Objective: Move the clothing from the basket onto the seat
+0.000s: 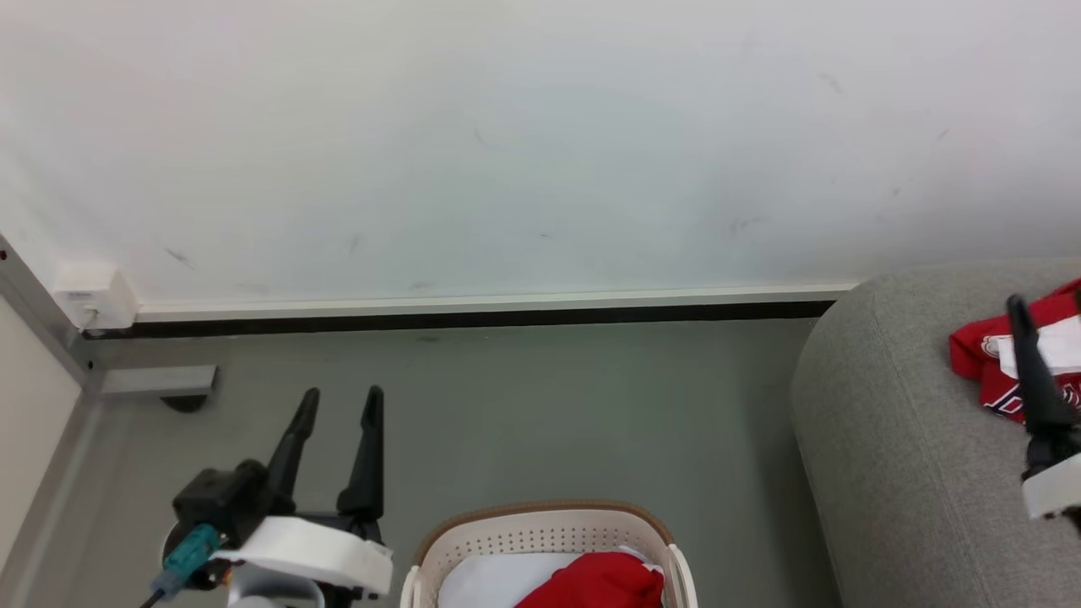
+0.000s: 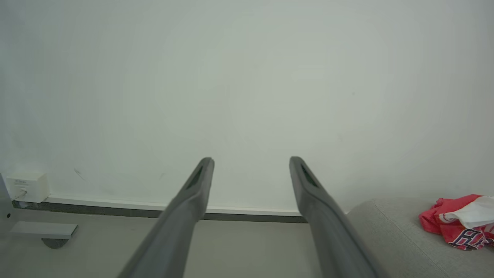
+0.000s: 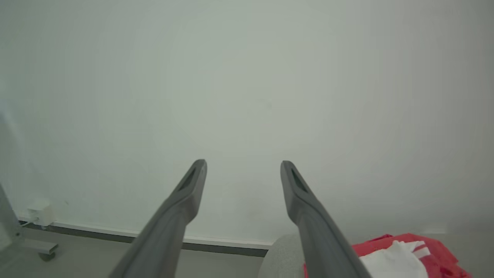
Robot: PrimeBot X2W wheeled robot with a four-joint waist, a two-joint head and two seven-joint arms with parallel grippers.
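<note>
Clothing (image 1: 973, 353) partly moved: one red-and-white piece with dark lettering lies on the seat (image 1: 887, 439), near its rounded end. Another red garment (image 1: 601, 583) sits in the basket (image 1: 540, 513) on a white sheet (image 1: 486, 581), so at least one transfer left, I'd say. Left gripper (image 1: 342, 392) spread wide, empty, over the floor beside the basket. Right gripper (image 3: 243, 162) also wide apart, holding nothing, above the piece on the seat.
</note>
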